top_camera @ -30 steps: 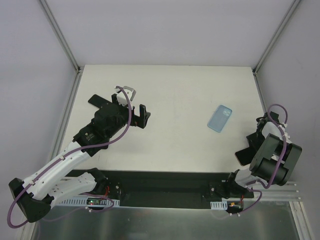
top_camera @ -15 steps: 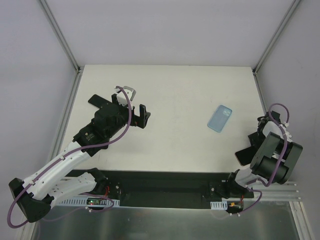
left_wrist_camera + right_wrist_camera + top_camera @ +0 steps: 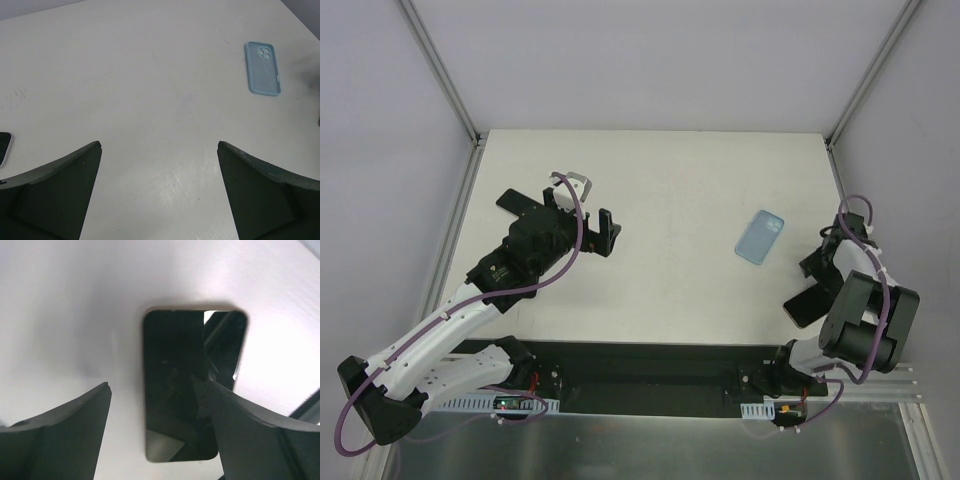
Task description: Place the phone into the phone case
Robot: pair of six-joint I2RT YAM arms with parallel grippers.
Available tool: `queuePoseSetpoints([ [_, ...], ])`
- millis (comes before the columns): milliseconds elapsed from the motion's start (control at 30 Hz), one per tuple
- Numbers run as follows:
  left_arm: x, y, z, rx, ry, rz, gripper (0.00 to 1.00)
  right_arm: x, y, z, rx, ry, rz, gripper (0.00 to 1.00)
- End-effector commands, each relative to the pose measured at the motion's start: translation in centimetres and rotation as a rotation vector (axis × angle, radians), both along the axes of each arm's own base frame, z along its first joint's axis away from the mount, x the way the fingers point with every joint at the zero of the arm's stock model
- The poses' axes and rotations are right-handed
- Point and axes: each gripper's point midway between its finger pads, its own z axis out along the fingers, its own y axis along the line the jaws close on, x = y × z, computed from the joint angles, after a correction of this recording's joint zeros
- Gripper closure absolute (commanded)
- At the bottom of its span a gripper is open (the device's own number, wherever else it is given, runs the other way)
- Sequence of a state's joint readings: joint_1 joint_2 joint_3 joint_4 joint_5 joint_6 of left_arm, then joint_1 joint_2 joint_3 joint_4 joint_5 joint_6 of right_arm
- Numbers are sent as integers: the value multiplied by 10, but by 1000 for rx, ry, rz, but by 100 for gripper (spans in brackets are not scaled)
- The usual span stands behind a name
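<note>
The phone (image 3: 180, 385) is a dark slab with a pale rim, lying screen up at the table's right edge; it also shows in the top view (image 3: 804, 306). My right gripper (image 3: 156, 385) is open just above it. Its left finger is over bare table and its right finger is in front of the screen. In the top view the right gripper (image 3: 820, 272) is at the phone's far end. The light blue phone case (image 3: 761, 236) lies flat, camera cutout facing up, left of and beyond the phone, and shows in the left wrist view (image 3: 263, 68). My left gripper (image 3: 565, 215) is open and empty at the table's left, far from both; in its own view (image 3: 159, 145) only bare table lies between the fingers.
The white table (image 3: 670, 190) is bounded by grey walls with metal posts (image 3: 445, 75) at the back corners. A small dark object with a light rim (image 3: 4, 148) is cut off at the left edge of the left wrist view. The phone lies near the table's front right edge.
My right gripper has moved a little left and away from the base, over the phone. The phone has shifted slightly left; the case and the left arm have not moved.
</note>
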State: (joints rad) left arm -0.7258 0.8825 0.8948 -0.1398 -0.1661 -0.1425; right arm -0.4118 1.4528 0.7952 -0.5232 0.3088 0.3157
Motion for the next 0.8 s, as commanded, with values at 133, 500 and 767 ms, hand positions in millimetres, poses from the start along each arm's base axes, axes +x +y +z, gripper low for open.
queuePoseSetpoints([
  [133, -1, -2, 18, -48, -38, -4, 1, -2, -1, 56, -136, -40, -22, 18],
  [500, -5, 5, 27, -62, -69, 5, 1, -63, -30, 30, -101, 190, -288, 43],
  [767, -6, 6, 30, -66, -77, 6, 1, -54, -34, 15, -64, 198, -260, 47],
])
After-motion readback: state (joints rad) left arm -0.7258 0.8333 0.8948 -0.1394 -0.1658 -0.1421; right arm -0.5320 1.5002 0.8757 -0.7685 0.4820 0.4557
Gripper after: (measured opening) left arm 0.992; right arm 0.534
